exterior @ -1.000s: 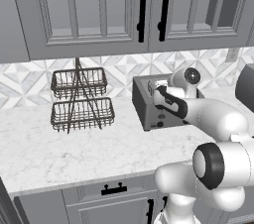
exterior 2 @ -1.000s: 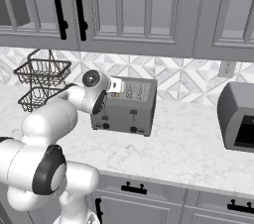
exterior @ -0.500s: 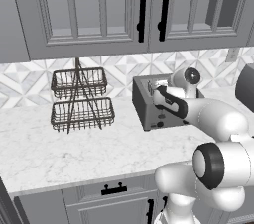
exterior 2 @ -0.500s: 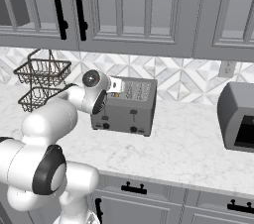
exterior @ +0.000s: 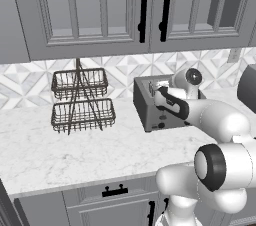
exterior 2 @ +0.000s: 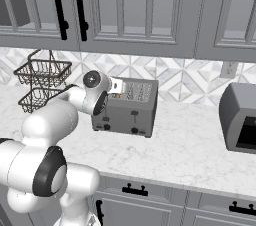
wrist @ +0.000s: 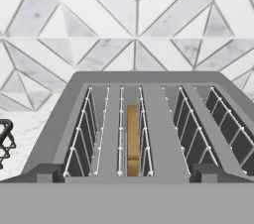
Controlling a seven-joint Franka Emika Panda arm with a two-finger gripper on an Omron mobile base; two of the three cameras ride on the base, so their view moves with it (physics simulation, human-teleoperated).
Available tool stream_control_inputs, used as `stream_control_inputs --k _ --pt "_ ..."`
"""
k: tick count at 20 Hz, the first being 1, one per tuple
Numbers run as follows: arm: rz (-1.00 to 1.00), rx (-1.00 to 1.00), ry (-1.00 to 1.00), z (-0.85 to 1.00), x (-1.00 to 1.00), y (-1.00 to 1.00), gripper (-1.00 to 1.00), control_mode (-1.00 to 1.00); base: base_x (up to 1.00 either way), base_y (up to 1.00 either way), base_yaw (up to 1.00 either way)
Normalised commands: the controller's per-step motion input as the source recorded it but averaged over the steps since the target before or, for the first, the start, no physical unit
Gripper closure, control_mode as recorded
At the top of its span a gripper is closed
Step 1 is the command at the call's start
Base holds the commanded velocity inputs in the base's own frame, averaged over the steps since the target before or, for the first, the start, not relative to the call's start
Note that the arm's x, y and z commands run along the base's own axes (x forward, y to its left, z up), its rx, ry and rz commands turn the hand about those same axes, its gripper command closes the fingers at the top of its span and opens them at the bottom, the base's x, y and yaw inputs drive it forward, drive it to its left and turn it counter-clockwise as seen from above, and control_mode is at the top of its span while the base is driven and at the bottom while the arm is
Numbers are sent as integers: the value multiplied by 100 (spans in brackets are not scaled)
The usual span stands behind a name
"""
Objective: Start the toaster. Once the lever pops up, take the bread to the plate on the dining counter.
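The grey toaster (exterior 2: 125,115) stands on the marble kitchen counter against the tiled wall, with its small black lever (exterior 2: 134,114) on the front face above two round knobs. In the hand view I look down along the toaster (wrist: 163,119) top, and the tan bread (wrist: 132,141) sits upright, low in the second slot from the left. My gripper (exterior 2: 117,86) hovers just above the toaster's left end, open and holding nothing. From the left base view the gripper (exterior: 156,89) hangs over the toaster (exterior: 142,107) top. The plate and the dining counter are out of view.
A two-tier black wire basket (exterior: 80,101) stands left of the toaster on the counter (exterior: 60,155). A grey boxy appliance (exterior 2: 240,120) sits at the right. Upper cabinets (exterior 2: 130,10) hang above the toaster.
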Motion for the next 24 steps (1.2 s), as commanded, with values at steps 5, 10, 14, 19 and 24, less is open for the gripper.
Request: stream_control_inputs --k 5,10,14,19,24 --pt "0 0 0 0 0 0 -100 -100 0 0 0" --pt "0 0 0 0 0 0 -100 -100 0 0 0" --pt "0 0 0 0 0 0 -100 -100 0 0 0" --pt "0 0 0 0 0 0 -100 -100 0 0 0" --pt "0 0 0 0 0 0 -100 -100 0 0 0"
